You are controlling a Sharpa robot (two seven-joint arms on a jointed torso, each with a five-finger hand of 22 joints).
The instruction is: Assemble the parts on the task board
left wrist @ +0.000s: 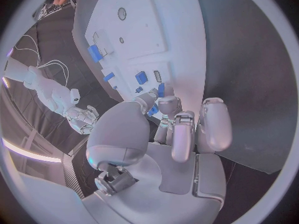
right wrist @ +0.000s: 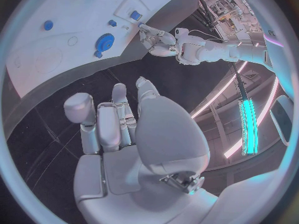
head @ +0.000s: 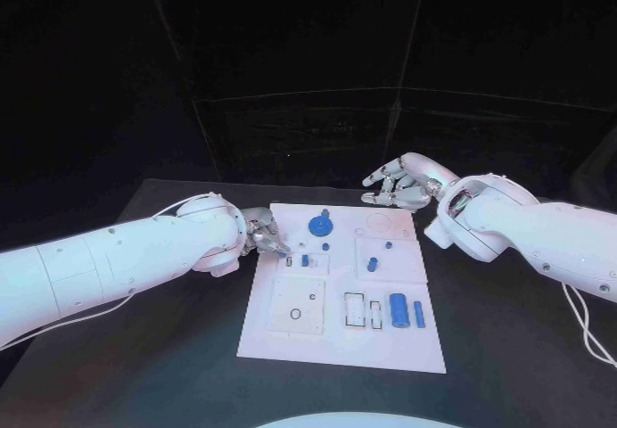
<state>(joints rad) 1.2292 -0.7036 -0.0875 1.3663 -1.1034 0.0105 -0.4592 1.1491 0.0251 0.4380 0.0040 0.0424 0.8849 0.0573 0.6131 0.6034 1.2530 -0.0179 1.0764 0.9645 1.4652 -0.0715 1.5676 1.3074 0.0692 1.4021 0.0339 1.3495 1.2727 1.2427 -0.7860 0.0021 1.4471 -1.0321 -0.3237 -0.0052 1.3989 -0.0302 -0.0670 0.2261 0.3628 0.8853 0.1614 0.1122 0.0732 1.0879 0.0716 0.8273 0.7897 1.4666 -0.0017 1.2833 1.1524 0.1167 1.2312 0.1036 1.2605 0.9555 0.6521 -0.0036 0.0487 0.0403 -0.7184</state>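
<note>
The white task board (head: pixel 290 334) lies mid-table. On it are a blue gear (head: pixel 320 223), a small peg (head: pixel 373 264), a blue cylinder (head: pixel 401 310) and a thin blue bar (head: pixel 418 312). My left hand (head: pixel 261 235) is at the board's left edge. Its thumb and a finger pinch a small blue part (left wrist: pixel 152 110), which also shows in the head view (head: pixel 282 253). Another blue piece (left wrist: pixel 161 89) lies on the board just past those fingertips. My right hand (head: pixel 405 183) hovers beyond the board's far edge with its fingers apart and nothing in them (right wrist: pixel 115 124).
The board (left wrist: pixel 181 45) has empty recesses: a square plate with a ring (head: pixel 299 308) and two narrow slots (head: pixel 363 312). The black table (head: pixel 514 339) runs bare to both sides of the board. Cables trail from each arm.
</note>
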